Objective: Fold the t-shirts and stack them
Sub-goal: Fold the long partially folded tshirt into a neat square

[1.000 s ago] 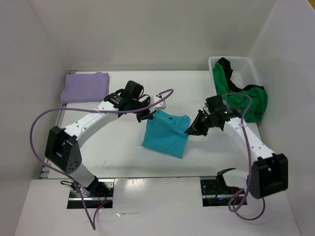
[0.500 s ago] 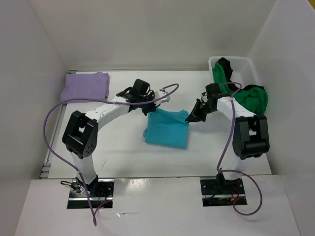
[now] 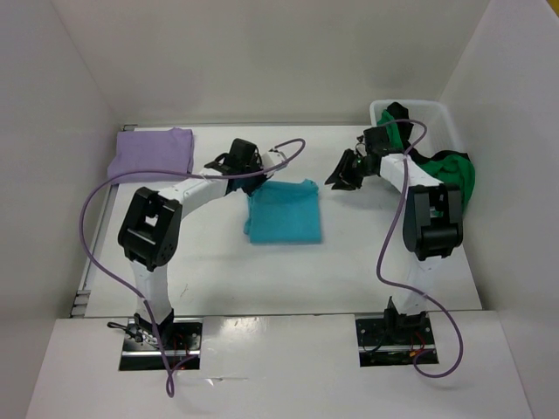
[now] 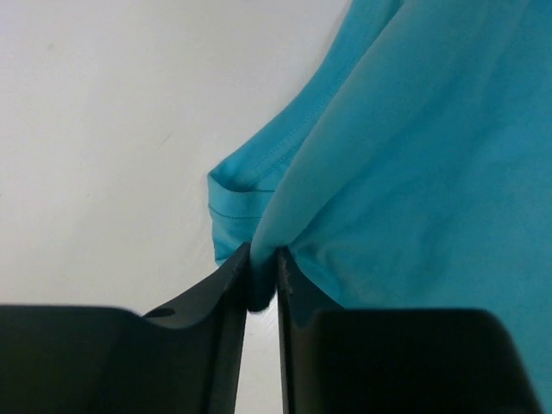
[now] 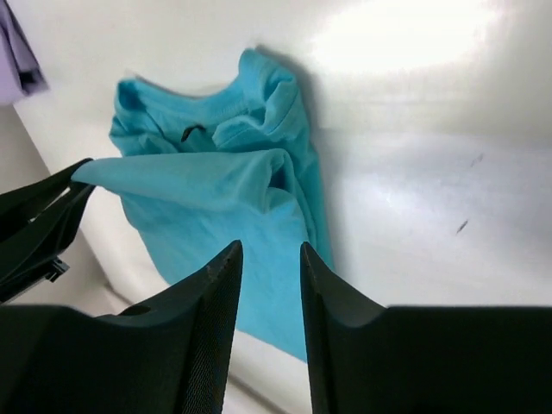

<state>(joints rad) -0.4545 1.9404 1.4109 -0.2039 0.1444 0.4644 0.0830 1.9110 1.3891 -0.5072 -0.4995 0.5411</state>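
Robot lab test cell: plain white panel walls [image 3: 262, 61] box in a white tabletop [image 3: 210, 262], steel base plates [image 3: 188, 349] bolted down, loose purple cables [image 3: 83, 236].

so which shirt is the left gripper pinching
The turquoise shirt, mid-table, pinched in the left gripper. The lavender shirt lies folded far left; the green shirt and black shirt are at the bin.

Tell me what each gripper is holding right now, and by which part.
The left gripper pinches the turquoise t-shirt by a folded corner; the right gripper is open and holds nothing.
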